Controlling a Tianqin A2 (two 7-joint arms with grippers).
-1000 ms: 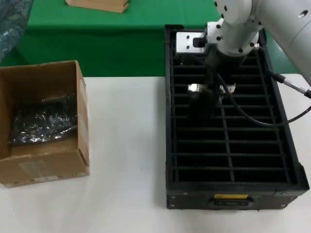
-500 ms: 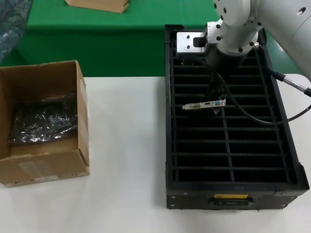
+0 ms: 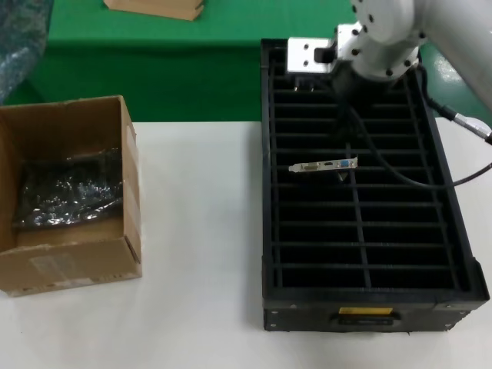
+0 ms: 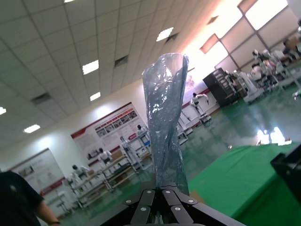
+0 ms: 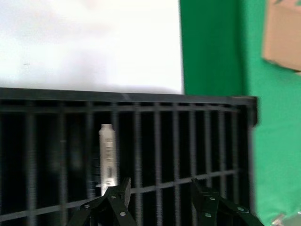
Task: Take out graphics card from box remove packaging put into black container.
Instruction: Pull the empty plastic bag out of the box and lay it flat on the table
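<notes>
The graphics card (image 3: 323, 164) stands in a slot of the black container (image 3: 267, 192), its silver bracket on top. The bracket also shows in the right wrist view (image 5: 107, 157). My right gripper (image 5: 160, 186) is open and empty, above the container's (image 5: 141, 97) far slots and behind the card. My left gripper (image 4: 162, 189) is shut on the packaging (image 4: 165, 122), a crinkled grey-blue plastic bag held upright in the air. The box (image 3: 127, 192) sits on the white table at the left, open, with a dark crinkled bag (image 3: 69, 188) inside.
A green cloth (image 3: 192, 69) covers the area behind the table. A flat tan board (image 3: 154, 8) lies on it at the back. Crinkled bluish plastic (image 3: 19, 38) shows at the head view's far left corner. White table surface (image 3: 200, 246) lies between the box and the container.
My right gripper let go of the card, left it standing in the slot, then rose and drew back toward the container's far end. The plastic at the far left shifted slightly.
</notes>
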